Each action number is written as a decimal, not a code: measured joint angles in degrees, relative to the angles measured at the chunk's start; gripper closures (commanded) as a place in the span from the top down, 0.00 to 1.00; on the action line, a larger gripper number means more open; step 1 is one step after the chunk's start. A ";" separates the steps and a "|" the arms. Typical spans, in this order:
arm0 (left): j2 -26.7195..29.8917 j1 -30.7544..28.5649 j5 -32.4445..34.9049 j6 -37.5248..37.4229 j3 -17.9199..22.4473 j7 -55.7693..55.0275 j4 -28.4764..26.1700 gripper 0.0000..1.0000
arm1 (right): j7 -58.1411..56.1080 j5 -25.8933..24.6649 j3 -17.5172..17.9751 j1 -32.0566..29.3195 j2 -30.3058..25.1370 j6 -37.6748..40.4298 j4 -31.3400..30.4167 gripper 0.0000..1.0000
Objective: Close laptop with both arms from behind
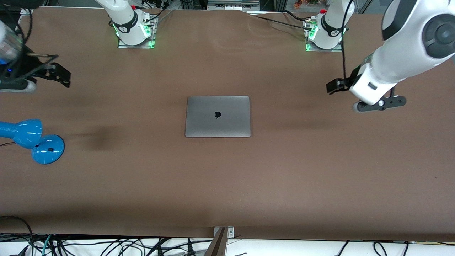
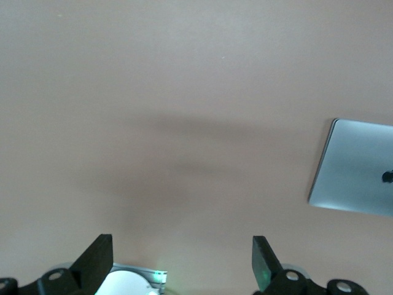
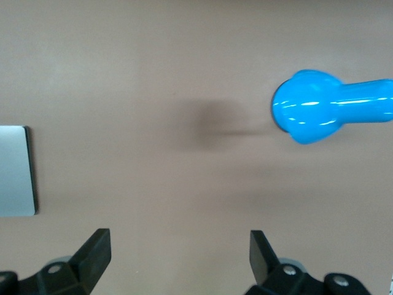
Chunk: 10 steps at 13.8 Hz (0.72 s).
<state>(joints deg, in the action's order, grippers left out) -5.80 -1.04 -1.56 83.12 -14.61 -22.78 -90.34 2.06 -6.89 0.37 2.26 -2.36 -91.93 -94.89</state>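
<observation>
I am seeing the laptop (image 1: 217,116) lying shut and flat at the middle of the brown bench (image 1: 227,185), its grey lid with the dark apple logo facing up. Nothing is touching it.

The left end effector (image 1: 355,93) is hanging above the bench toward the left arm's end, well apart from the laptop. In the left wrist view its fingers (image 2: 98,258) are standing wide apart with bench and part of a white arm base between them, and a corner of the laptop's lid (image 2: 356,175) is showing off to one side.

The right end effector (image 1: 58,74) is hovering over the right arm's end of the bench, its fingers (image 3: 95,252) also spread apart and gripping nothing. I am also seeing a blue lamp (image 1: 33,140) sitting on the bench at that end, nearer to the front camera than the right end effector.
</observation>
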 measured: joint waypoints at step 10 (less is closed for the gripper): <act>21.18 6.70 -0.99 7.23 15.17 13.61 -22.68 1.00 | -0.49 2.86 -1.21 -1.11 -0.89 1.36 -0.30 1.00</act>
<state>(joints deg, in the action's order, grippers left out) 15.38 5.66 -2.55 90.36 0.56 -9.17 -113.02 1.57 -4.03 -0.84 1.15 -3.25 -90.57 -95.19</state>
